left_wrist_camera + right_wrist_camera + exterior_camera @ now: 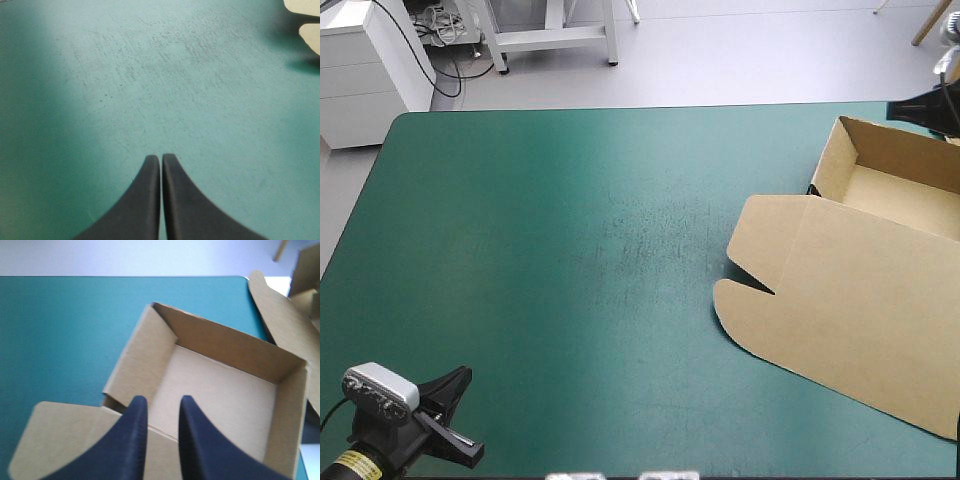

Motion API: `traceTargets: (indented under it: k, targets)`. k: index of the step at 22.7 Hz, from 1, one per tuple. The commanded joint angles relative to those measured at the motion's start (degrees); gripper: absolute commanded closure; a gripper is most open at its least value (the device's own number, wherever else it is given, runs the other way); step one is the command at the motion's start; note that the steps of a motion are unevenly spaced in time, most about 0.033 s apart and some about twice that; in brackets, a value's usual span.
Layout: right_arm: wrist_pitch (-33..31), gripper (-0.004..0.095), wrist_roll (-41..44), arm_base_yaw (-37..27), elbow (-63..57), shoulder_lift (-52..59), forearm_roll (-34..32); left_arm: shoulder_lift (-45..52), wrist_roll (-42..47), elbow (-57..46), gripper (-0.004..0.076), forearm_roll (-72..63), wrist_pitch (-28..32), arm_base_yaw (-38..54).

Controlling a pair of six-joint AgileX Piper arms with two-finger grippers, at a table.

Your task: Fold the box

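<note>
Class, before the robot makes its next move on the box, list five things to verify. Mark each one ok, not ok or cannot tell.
1. Walls of the box raised into a tray: ok.
2. Lid lying flat on the teal-green cover: ok.
3. Right gripper above the tray's lid-side edge, jaws apart, holding nothing: ok.
4. Left gripper clear of the box, jaws shut over bare cover: ok.
5. Box's right side fully on the cover: cannot tell, it runs out of the high view.

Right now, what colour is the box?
The box is plain brown; the high view shows it best.
</note>
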State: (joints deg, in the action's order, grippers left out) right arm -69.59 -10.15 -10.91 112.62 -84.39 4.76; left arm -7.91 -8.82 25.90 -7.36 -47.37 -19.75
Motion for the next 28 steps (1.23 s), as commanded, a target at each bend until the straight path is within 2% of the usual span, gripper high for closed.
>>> traceTargets:
  k: [1,8,15,22,25,28]
  targets:
    - [2.52,0.0924,0.41,7.05,-0.8,7.41,0.0,-0.87,0.2,1.34,0.0731,-0.42,4.19,-0.38]
    - [2.52,0.092,2.59,18.03,-15.84,19.46,-1.7,-0.87,0.2,1.34,0.0731,-0.42,4.19,-0.38]
    - [3.31,0.092,5.56,19.25,-36.99,31.01,-8.61,-0.87,0.2,1.34,0.0731,-0.42,4.19,-0.38]
    - [14.83,0.0924,6.77,19.25,-70.48,50.05,-8.81,-0.87,0.43,1.34,0.0731,-0.42,4.19,-0.38]
    - [20.26,0.0924,8.68,19.25,-80.33,57.33,-9.39,-0.87,0.43,1.34,0.0731,-0.53,4.19,-0.38]
    - [21.83,0.0924,8.68,19.25,-83.15,61.88,-9.04,-0.87,0.43,1.24,0.0731,-0.63,4.19,-0.38]
